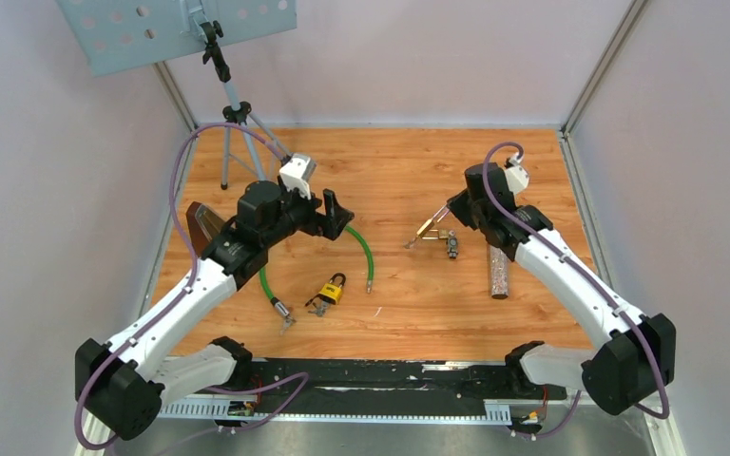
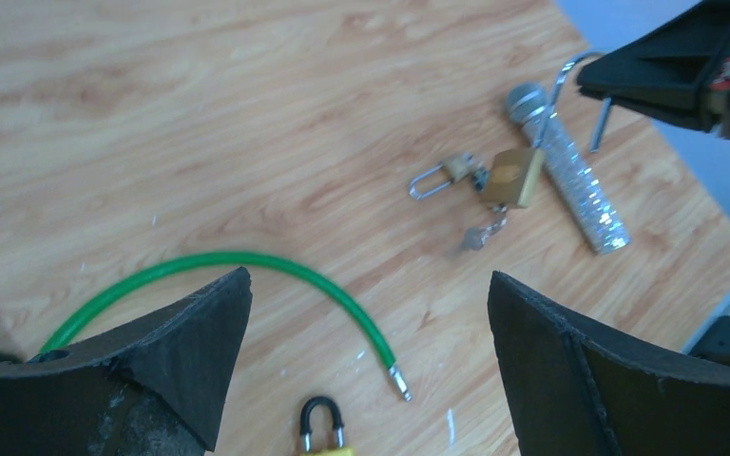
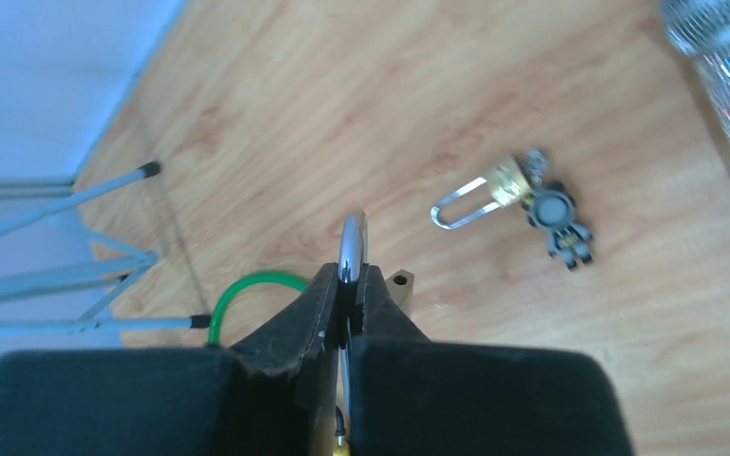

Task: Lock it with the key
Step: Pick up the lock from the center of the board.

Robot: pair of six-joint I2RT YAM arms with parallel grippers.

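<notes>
Right gripper (image 3: 346, 285) clenched on silver shackle (image 3: 352, 237) of rectangular brass padlock (image 2: 513, 178); left gripper (image 2: 366, 285) open, moving. Its small silver key (image 2: 480, 236), seemingly dangling beneath, untouched: 1 grasp done, locking turn left.

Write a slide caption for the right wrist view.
Right gripper shut on a silver shackle; a small brass padlock lies on the table.

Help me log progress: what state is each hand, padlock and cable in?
left hand: open, empty.
right hand: shut on the large padlock's shackle.
large padlock: held by its shackle, which looks open.
small padlock: lying flat, shackle looks closed.
yellow padlock: lying flat, shackle closed.
green cable: loose, ends free.
</notes>
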